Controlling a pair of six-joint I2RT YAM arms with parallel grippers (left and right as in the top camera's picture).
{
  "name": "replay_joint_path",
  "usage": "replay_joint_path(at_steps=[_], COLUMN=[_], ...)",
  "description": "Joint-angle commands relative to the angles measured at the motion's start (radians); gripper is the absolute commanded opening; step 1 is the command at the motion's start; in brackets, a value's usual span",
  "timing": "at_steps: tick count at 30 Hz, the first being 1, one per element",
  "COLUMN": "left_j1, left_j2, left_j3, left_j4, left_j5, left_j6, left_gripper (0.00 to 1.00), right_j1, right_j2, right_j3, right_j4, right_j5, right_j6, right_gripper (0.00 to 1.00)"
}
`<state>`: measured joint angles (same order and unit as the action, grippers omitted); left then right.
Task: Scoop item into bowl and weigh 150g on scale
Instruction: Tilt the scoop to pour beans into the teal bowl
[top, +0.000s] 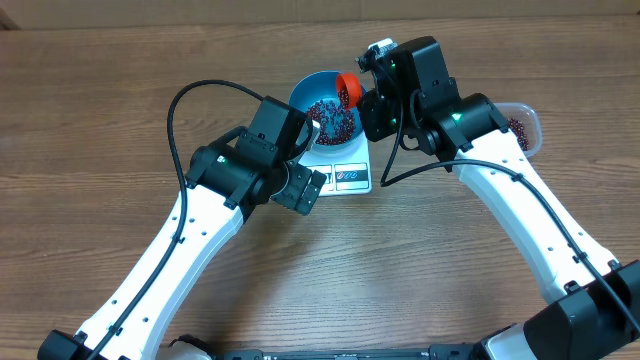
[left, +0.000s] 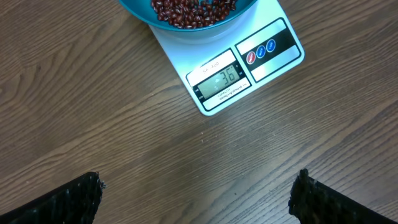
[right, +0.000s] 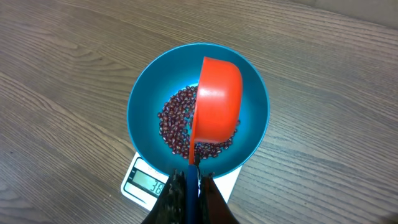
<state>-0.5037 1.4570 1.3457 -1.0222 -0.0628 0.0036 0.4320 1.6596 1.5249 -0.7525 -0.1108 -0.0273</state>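
far: bowl (left: 138, 12) of beans (left: 193, 11) on scale (left: 205, 53) | near: left gripper (left: 198, 180) spread wide above table (left: 93, 99)

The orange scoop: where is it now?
In the right wrist view, the orange scoop is tipped over the blue bowl on the scale, held by the right gripper.

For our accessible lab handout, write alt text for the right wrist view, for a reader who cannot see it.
An orange scoop, tipped on its side in the right end effector, hangs over a blue bowl of red-brown beans on a white scale on a wooden table.
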Motion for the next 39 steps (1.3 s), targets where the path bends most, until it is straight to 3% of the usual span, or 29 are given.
replay_joint_path(at_steps=[1,6,11,17,23,35,39], left_j1=[0.0,0.0,0.0,0.0,0.0,0.0,0.0], left_j2=[-0.012,-0.012,-0.012,-0.012,-0.012,-0.012,-0.012], left_j3=[-0.004,-0.004,-0.004,-0.004,-0.004,-0.004,-0.004], left_j4=[0.002,0.002,0.002,0.002,0.002,0.002,0.002], left_j5=[0.011,0.011,0.011,0.011,0.011,0.011,0.011], left_j6=[0.016,0.016,0.016,0.016,0.016,0.016,0.016], left_gripper=[1.0,0.99,1.0,1.0,1.0,1.0,1.0], right_j1=[0.002,0.003,0.023,0.025,0.047,0.05,0.05], right_j2=[-0.027,-0.027,-0.027,-0.027,-0.027,-0.027,-0.027], right_j3=[0.029,0.029,0.029,0.029,0.028,0.028,0.028], right_j4=[0.002,0.003,0.0,0.042,0.023,0.008,0.03], right_j5=[0.013,0.013,-0.009,0.083,0.051,0.058,0.095], right_j6=[-0.008,-0.011,-0.147,-0.074,-0.177,-0.218,-0.162], right_gripper=[0.04,0.04,0.04,0.04,0.04,0.04,0.04])
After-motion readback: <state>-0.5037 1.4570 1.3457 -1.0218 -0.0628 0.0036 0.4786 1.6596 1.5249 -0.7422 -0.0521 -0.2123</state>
